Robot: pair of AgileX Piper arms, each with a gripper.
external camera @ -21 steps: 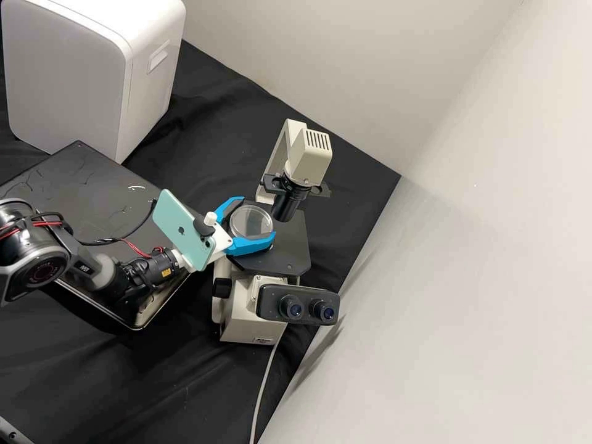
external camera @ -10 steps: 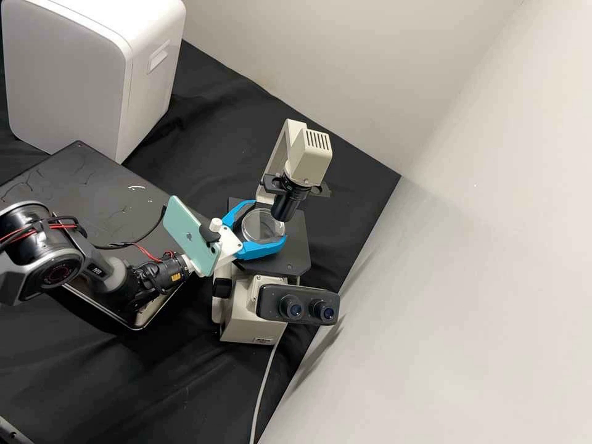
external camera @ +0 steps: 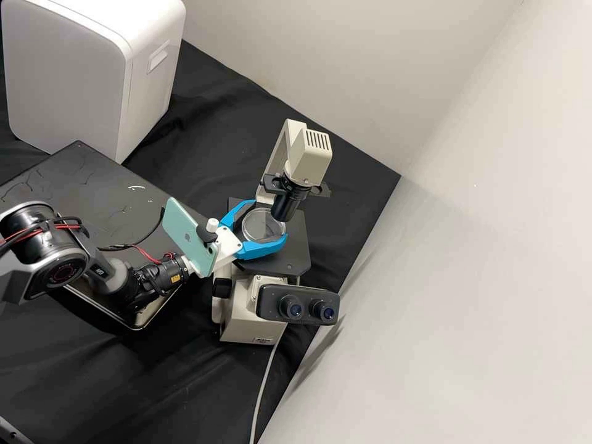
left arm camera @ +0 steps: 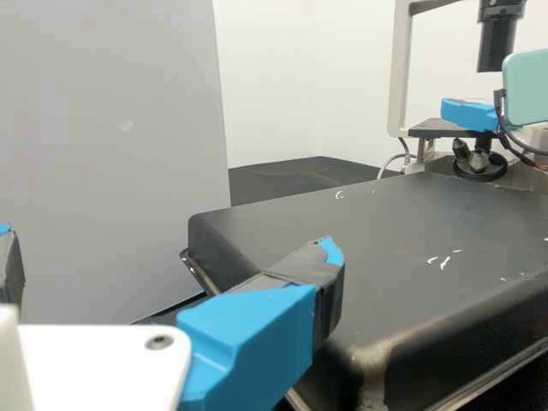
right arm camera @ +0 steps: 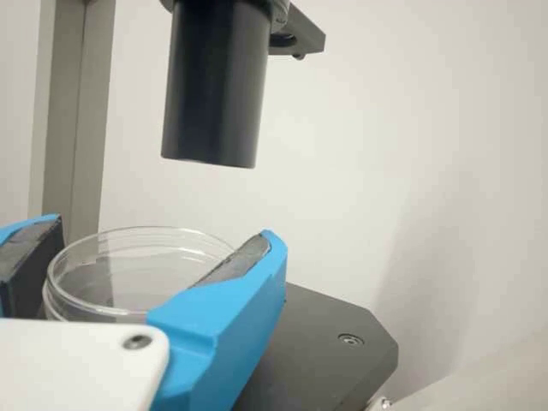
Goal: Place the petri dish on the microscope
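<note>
clamping a clear, shallow round petri dish [external camera: 258, 228], the right claw [external camera: 266, 222] sits over the microscope [external camera: 254, 303].

Clear glossy petri dish [right arm camera: 128, 265]; matt black microscope stage [right arm camera: 325, 351]; creased black cloth [external camera: 123, 382].

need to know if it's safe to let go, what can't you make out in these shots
1. Whether the petri dish touches the microscope stage: in the right wrist view, the right hand's blue finger and white body cover its base.
2. The same contact in the high view: too small, and the black condenser overlaps the dish's rim.
3. One finger of the left hand: in the left wrist view, mostly cut off by the picture's edge.
</note>
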